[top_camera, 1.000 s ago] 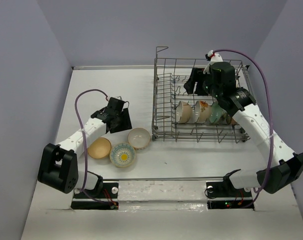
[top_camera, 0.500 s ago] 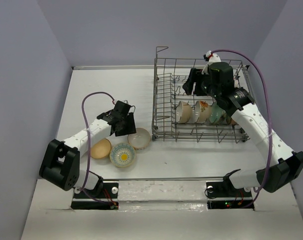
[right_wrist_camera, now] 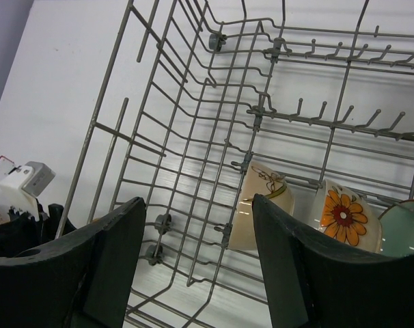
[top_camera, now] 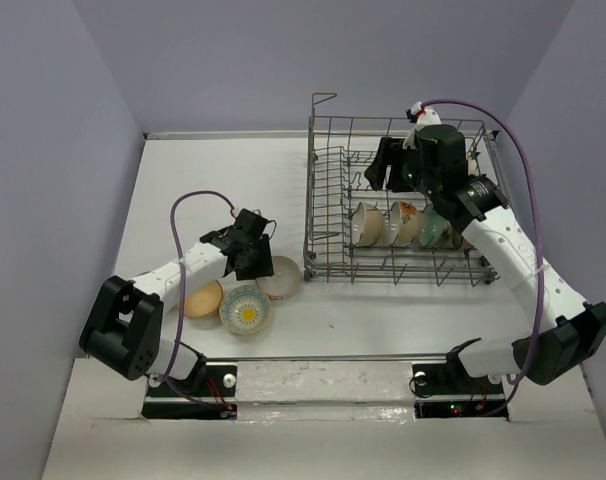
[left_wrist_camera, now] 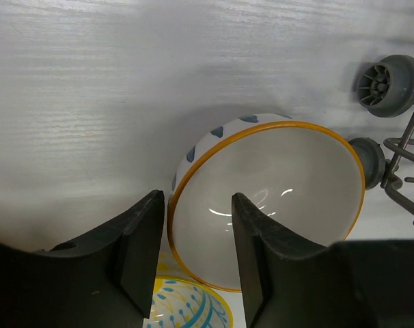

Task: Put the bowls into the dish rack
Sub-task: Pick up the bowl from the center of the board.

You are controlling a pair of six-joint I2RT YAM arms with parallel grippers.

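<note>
Three bowls sit on the table: a tan one (top_camera: pixel 199 297), a blue-rimmed one with a yellow centre (top_camera: pixel 246 310) and a white one with an orange rim (top_camera: pixel 283 280). My left gripper (top_camera: pixel 255 258) is open and straddles the left rim of the orange-rimmed bowl (left_wrist_camera: pixel 275 198), one finger outside and one inside, with a gap showing. The dish rack (top_camera: pixel 328 200) holds a cream floral bowl (right_wrist_camera: pixel 261 205), an orange-flower bowl (right_wrist_camera: pixel 343 219) and a teal bowl (right_wrist_camera: pixel 405 229) on edge. Above the rack's back half hangs my right gripper (top_camera: pixel 383 165), open and empty.
The rack's grey wheels (left_wrist_camera: pixel 388 76) stand just right of the orange-rimmed bowl. The yellow-centred bowl (left_wrist_camera: pixel 183 307) touches that bowl's near side. Grey walls close in the table at the left, back and right. The rack's left rows of tines (right_wrist_camera: pixel 193 137) hold nothing.
My left gripper has moved right and nearer, down onto the orange-rimmed bowl's rim, and its jaws have narrowed. The right arm has barely moved.
</note>
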